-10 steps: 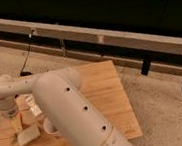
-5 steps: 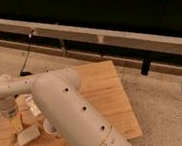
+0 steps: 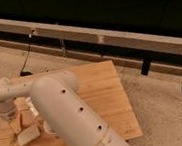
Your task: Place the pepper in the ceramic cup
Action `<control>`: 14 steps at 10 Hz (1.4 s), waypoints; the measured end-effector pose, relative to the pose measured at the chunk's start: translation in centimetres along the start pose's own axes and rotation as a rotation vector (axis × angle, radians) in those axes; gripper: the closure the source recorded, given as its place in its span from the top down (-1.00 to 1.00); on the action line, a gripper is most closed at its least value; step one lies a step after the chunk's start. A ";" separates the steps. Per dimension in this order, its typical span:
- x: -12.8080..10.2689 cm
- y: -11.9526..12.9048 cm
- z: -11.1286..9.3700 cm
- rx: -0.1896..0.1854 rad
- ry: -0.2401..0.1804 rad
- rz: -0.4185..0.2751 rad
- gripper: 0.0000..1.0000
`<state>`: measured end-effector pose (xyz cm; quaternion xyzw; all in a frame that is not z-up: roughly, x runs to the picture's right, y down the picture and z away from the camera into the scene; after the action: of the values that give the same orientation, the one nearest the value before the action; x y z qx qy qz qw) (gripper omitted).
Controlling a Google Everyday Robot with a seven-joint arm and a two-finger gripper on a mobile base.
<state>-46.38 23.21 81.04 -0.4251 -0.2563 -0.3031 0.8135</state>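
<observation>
The arm [image 3: 64, 111] crosses the wooden worktop [image 3: 107, 93] from the lower edge and hides much of its left half. The tool [image 3: 11, 120] hangs low over the worktop's left end, near the frame edge. Whether it is apart, together or clamped on anything cannot be told. A small orange-tan shape right at the tool's tip appears to be the pepper [image 3: 15, 124], though its outline is indistinct. A beige block [image 3: 28, 135] lies just beside it. The ceramic cup [image 3: 45, 129] shows only a whitish sliver against the arm, the rest being covered.
</observation>
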 end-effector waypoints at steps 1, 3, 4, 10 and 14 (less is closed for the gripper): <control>0.0 0.0 0.3 -0.003 -0.018 -0.001 -0.51; 0.1 -0.2 0.3 0.000 -0.050 0.010 -0.94; 0.2 -0.6 -0.2 0.011 -0.052 0.015 -1.00; -2.2 -2.5 -21.5 0.345 -0.165 0.307 -1.00; -2.4 5.1 -28.3 0.428 -0.396 0.604 -1.00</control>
<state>-39.90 2.18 62.35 -0.3527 -0.3287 0.0967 0.8707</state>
